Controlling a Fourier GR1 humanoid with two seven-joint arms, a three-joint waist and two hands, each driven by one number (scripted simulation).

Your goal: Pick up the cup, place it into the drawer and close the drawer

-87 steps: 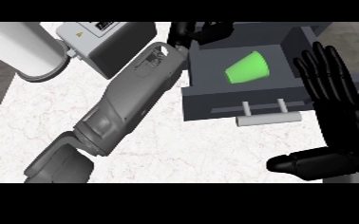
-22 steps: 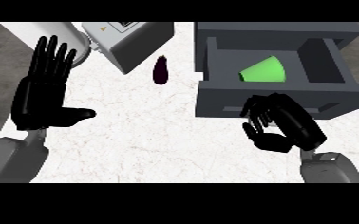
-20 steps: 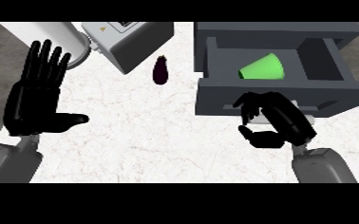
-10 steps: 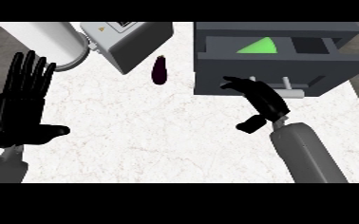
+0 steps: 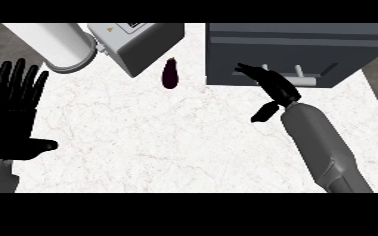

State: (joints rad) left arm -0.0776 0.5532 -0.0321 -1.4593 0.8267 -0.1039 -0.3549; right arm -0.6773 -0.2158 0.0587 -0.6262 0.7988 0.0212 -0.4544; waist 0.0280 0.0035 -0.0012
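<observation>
No cup in sight, presumably inside the drawer (image 5: 284, 55) far right, front looking about flush. Right hand (image 5: 269, 85) against that front, fingers straight. Probably light, rigid, slick; best taken round the sides. Left hand (image 5: 21, 112) resting left, fingers spread.

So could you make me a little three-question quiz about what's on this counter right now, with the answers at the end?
1. True or false: the drawer is shut, with no cup in sight.
2. Which hand is at the drawer's front? A) right hand B) left hand
3. Fill in: the dark purple thing lying left of the drawer is an ____.

Key:
1. True.
2. A; its straight fingers reach the front by the handle, while the left hand rests open at the view's left edge.
3. Eggplant.
</observation>
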